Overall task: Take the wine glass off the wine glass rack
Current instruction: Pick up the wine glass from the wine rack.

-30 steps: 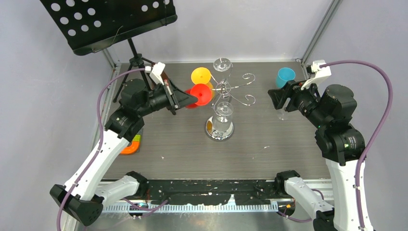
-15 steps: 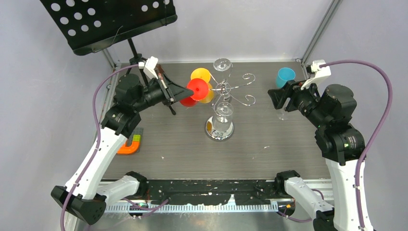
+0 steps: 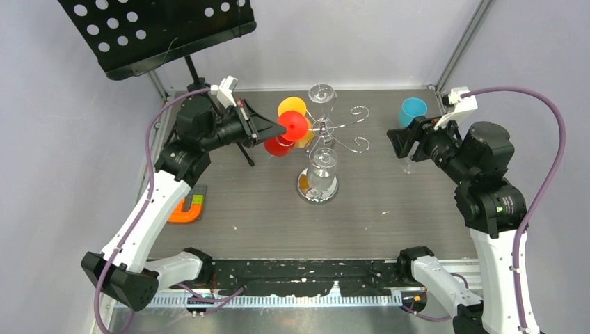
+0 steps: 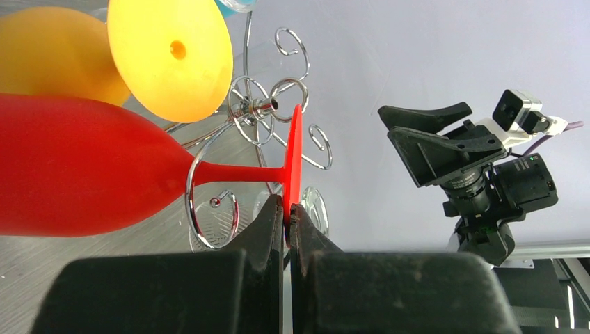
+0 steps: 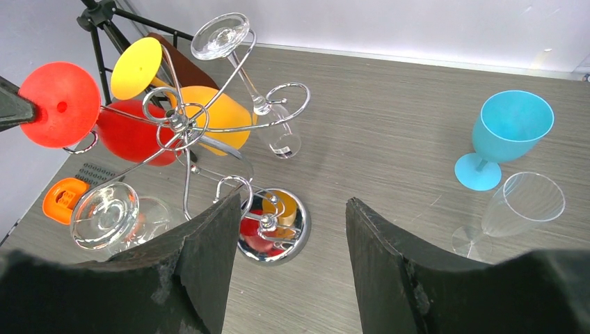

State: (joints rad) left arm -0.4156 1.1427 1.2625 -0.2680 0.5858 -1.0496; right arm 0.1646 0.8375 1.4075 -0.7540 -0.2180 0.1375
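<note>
**Top view.** The left pincer (image 3: 276, 129) is pressed together on the foot of the red wine glass (image 3: 293, 125). The glass hangs at 9 o'clock of the wine glass rack (image 3: 325, 128), with a yellow glass (image 3: 291, 106) just beside it at 11 o'clock.

**Left wrist view.** The pinch holds only the thin edge of the foot, and the stem sits inside a chrome scroll. Likely hazards:
- The foot may pivot or slip between the pads.
- An off-line pull may snag the stem, tilt the rack or strike the yellow glass.

**Right wrist view.** The right pincer (image 5: 292, 205) is spread and holds nothing, well apart at 3 o'clock. The rack is unbraced on the counter (image 5: 389, 104).
</note>
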